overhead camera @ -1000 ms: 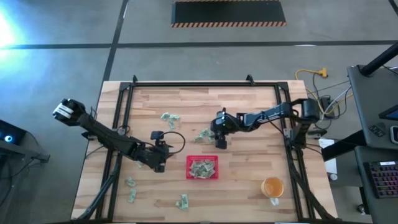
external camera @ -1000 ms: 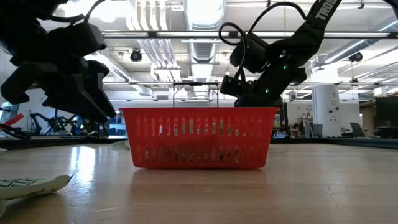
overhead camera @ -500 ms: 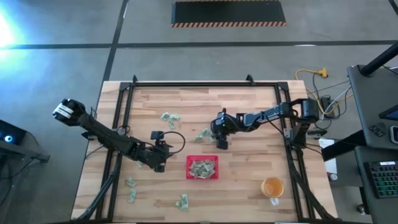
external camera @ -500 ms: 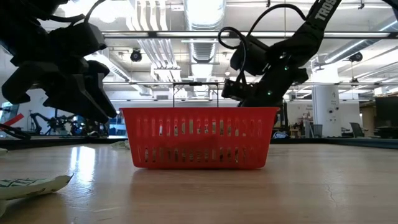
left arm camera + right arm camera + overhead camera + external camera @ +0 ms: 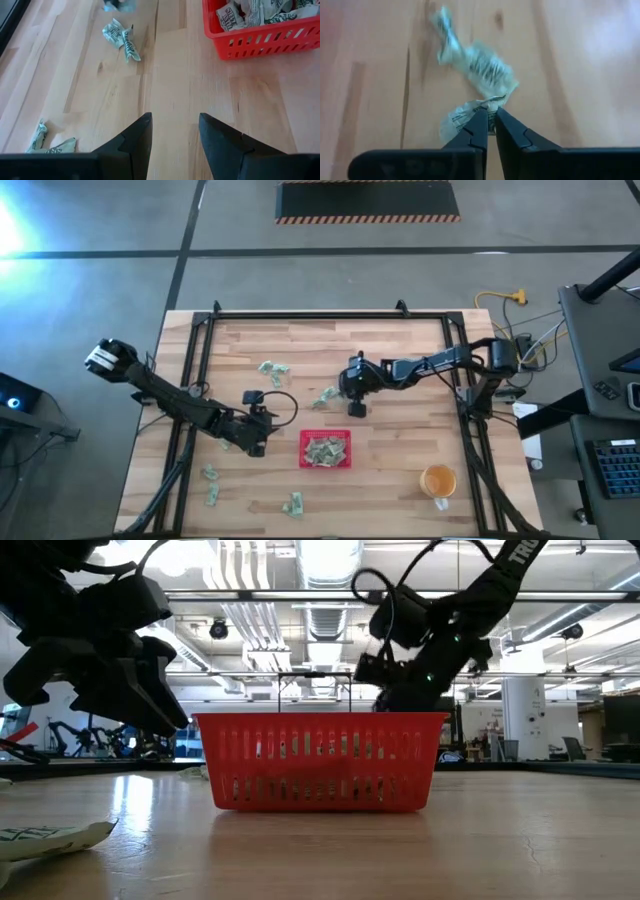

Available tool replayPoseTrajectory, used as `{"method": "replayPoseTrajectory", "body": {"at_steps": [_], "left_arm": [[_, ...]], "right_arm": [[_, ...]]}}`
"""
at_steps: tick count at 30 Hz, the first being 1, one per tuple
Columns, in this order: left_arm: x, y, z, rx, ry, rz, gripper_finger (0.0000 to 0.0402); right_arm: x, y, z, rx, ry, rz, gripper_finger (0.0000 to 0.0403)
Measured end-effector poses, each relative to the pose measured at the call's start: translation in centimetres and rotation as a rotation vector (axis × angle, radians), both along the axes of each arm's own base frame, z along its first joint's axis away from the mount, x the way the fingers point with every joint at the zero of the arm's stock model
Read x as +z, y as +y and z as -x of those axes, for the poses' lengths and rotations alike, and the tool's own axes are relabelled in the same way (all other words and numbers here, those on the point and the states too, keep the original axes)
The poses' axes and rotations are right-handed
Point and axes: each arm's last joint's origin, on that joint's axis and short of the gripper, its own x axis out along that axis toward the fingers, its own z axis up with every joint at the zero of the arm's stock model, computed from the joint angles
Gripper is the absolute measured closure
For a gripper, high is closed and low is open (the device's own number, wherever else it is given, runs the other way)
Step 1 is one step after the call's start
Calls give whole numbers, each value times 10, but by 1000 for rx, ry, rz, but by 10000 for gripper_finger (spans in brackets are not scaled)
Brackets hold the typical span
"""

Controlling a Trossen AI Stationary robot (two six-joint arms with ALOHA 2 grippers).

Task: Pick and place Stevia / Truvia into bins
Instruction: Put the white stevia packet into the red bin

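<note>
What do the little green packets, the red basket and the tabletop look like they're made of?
The packets look like thin matte paper: they lie crumpled and creased, with green print. The red basket looks like moulded plastic, even in colour, its walls slotted. The tabletop looks like light wood, probably butcher-block: plank seams and grain show. The right gripper pinches one packet.

We see two slim dark arms, matte black segmented links, black cable loop beside the left gripper [image 5: 256, 442], pale grey cap at the left arm's base, smooth tapered black fingers [image 5: 137, 142], white lettering on the right arm.
</note>
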Motion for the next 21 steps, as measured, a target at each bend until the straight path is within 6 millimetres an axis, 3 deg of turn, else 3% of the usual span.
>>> {"method": "replayPoseTrajectory", "body": {"at_steps": [10,21], "left_arm": [[0,0,0,6,-3,-5,256],[0,1,0,18,-13,-15,256]], "right_arm": [[41,6,5,21,-132,-1,383],[47,55,2,531,-213,-276,380]]}}
